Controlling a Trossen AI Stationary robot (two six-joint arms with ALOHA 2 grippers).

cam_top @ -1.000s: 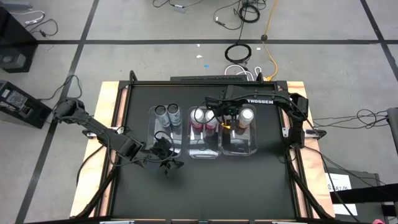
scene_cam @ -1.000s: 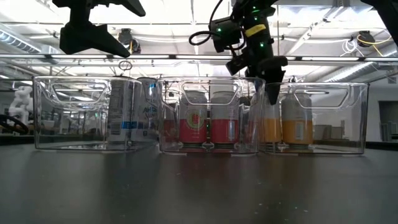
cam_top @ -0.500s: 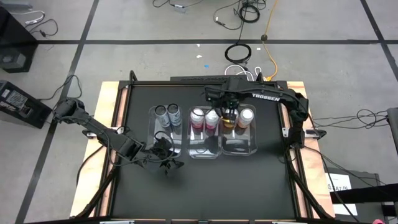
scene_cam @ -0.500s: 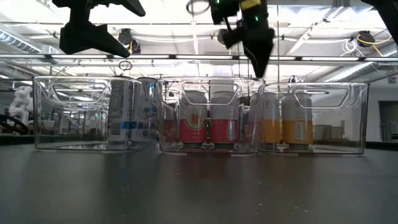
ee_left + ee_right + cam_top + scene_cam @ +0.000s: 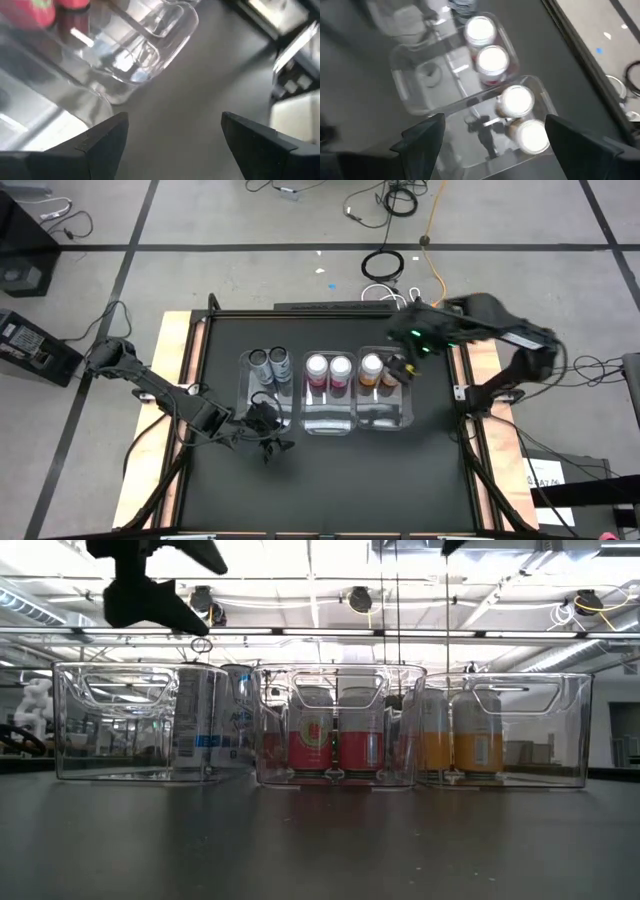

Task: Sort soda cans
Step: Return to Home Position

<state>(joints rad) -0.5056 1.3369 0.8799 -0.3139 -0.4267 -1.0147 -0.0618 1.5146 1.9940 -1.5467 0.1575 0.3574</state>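
Soda cans [image 5: 315, 745], apparently all upright, grey pair [image 5: 260, 360] left, pink pair [image 5: 318, 366] middle, orange pair [image 5: 371, 366] right, in separate clear bins [image 5: 328, 421]

Left arm [image 5: 150, 387] stretched low and forward, right arm [image 5: 500, 332] high, folded back; both jaws apart.

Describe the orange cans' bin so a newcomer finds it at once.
The black table carries a row of three clear bins. Take the high view's rightmost bin. Only it holds orange cans; the others hold pink cans and grey cans.
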